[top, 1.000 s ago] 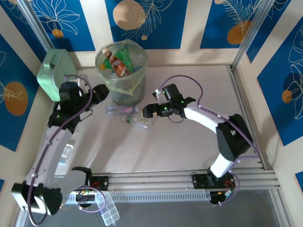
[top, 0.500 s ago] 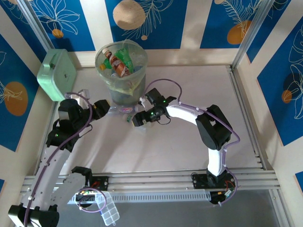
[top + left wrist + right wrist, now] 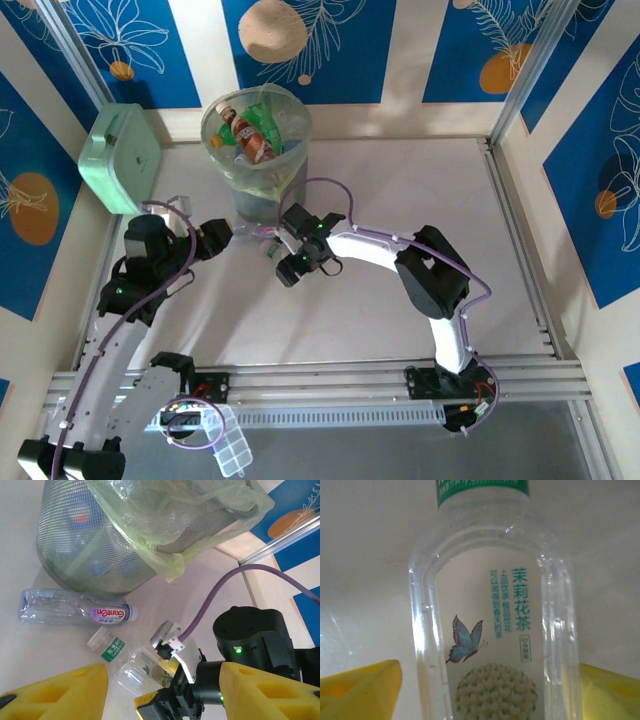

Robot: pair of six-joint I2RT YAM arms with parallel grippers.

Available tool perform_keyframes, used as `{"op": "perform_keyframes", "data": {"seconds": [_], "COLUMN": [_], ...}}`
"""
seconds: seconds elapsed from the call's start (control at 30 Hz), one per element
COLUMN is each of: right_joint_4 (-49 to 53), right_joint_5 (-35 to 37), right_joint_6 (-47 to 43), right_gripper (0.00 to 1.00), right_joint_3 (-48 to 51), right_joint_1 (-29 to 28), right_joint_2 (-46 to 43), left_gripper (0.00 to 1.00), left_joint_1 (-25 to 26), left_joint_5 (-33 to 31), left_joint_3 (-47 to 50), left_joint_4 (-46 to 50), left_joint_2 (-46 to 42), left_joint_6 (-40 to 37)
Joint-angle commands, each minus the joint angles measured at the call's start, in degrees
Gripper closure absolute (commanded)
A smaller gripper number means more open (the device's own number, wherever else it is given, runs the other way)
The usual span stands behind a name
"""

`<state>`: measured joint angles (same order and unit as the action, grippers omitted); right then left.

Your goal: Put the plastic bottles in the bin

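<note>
The bin [image 3: 258, 160], a mesh wastebasket [image 3: 95, 540] with a pale-green liner, stands at the back left and holds several bottles [image 3: 252, 135]. Two clear bottles lie on the table in front of it. One has a purple label [image 3: 75, 611] [image 3: 248, 232]. The other has a butterfly label [image 3: 492, 645] [image 3: 134, 669] and a white cap. My right gripper [image 3: 490, 692] [image 3: 288, 267] is open, low over the table, with a yellow finger on each side of the butterfly bottle. My left gripper [image 3: 162, 697] [image 3: 218, 235] is open and holds nothing, just left of both bottles.
A mint-green box [image 3: 118, 158] leans in the back-left corner beside the bin. Metal rails [image 3: 520, 240] edge the table on the right. A small clear parts case [image 3: 232, 455] lies past the near edge. The two grippers are close together.
My right arm has swung left and come down over the butterfly bottle. My left gripper has drawn back a little toward the near side.
</note>
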<state>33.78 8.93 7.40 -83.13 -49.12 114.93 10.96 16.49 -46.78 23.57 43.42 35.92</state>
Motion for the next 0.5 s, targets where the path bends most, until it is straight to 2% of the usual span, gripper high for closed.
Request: {"op": "perform_keyframes", "data": {"seconds": [0.0, 0.2, 0.47], "right_joint_4": [2.89, 2.87, -0.61], "right_joint_5": [2.59, 2.54, -1.23], "right_joint_6": [-1.51, -1.51, 0.78], "right_gripper": [0.28, 0.4, 0.41], "right_joint_3": [-2.09, -1.47, 5.78], "right_joint_1": [-0.7, -1.06, -1.34], "right_joint_2": [1.35, -0.12, -11.51], "left_gripper": [0.39, 0.39, 0.38], "left_joint_1": [0.44, 0.43, 0.46], "left_joint_5": [0.45, 0.77, 3.72], "left_joint_3": [0.64, 0.05, -1.55], "left_joint_4": [0.69, 1.39, 1.22], "left_joint_2": [-0.97, -1.14, -1.23], "left_joint_6": [-0.75, -0.6, 0.78]}}
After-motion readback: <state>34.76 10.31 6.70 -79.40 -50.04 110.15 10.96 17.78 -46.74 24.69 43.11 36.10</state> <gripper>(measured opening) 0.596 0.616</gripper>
